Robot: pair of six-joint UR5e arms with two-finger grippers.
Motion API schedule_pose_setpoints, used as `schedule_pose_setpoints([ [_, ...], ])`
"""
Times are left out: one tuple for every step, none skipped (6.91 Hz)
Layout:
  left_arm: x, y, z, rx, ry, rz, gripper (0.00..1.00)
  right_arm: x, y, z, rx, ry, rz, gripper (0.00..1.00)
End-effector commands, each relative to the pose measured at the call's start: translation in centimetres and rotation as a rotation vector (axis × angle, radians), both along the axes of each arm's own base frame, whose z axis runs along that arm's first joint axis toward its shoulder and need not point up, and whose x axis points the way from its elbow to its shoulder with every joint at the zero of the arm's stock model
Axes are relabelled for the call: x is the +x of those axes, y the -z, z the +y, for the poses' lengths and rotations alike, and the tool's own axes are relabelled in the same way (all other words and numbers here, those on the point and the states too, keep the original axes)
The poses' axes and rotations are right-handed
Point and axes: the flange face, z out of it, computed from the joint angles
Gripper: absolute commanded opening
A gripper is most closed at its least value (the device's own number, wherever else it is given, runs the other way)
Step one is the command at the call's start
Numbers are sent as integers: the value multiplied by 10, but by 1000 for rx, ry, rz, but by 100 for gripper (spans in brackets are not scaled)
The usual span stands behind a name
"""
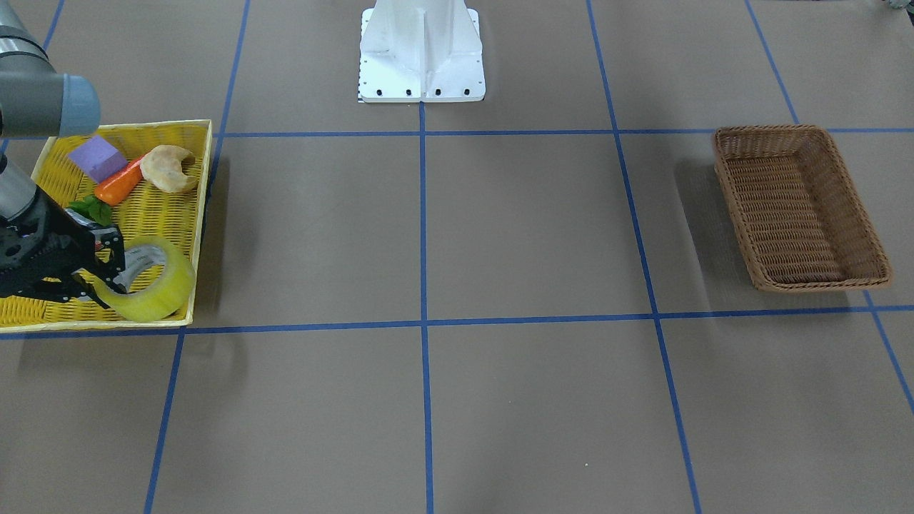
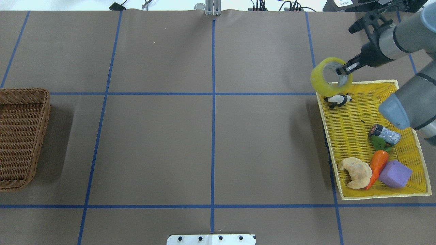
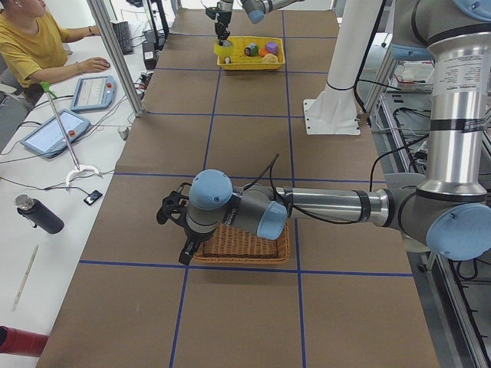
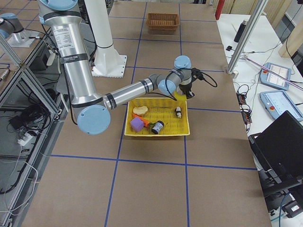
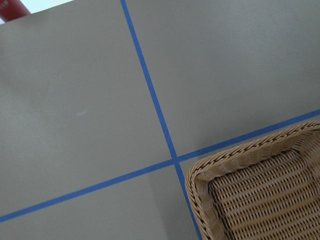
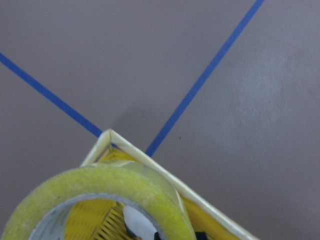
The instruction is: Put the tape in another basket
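The big roll of see-through yellow-green tape has a grey-white ring inside. It is tipped up, so its round hole shows. The right gripper pinches its wall and holds it over one corner of the flat yellow woven tray. The brown wicker basket sits flat on the brown table, far across from the tape.

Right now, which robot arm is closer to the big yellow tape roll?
Right. The right fingers pinch the tape by its wall, above the yellow tray's corner. The left fingers hang far off, by the brown basket's corner.
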Motion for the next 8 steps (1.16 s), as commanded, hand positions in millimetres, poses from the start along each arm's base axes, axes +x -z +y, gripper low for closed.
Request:
schedule_pose_setpoints([
  [2,9,-2,2,20,24,99,-87,96,11,-88,-60,-110,0],
  [7,14,-3,37,2,57,99,-136,139,32,-119,-97,-161,0],
  [19,19,-4,64,-30,82,99,-186,178,58,-126,-159,-201,0],
  [49,35,-16,100,-99,103,99,-224,205,85,-125,-216,-233,0],
  [70,54,-28,157,-143,115,98,-255,236,107,-107,-276,-269,0],
  [82,76,-36,139,-134,190,98,-284,263,126,-97,-306,-299,0],
  [98,94,-38,97,-93,265,98,-309,290,141,-104,-312,-325,0],
  [117,111,-37,76,-56,327,98,-322,307,152,-94,-316,-341,0],
])
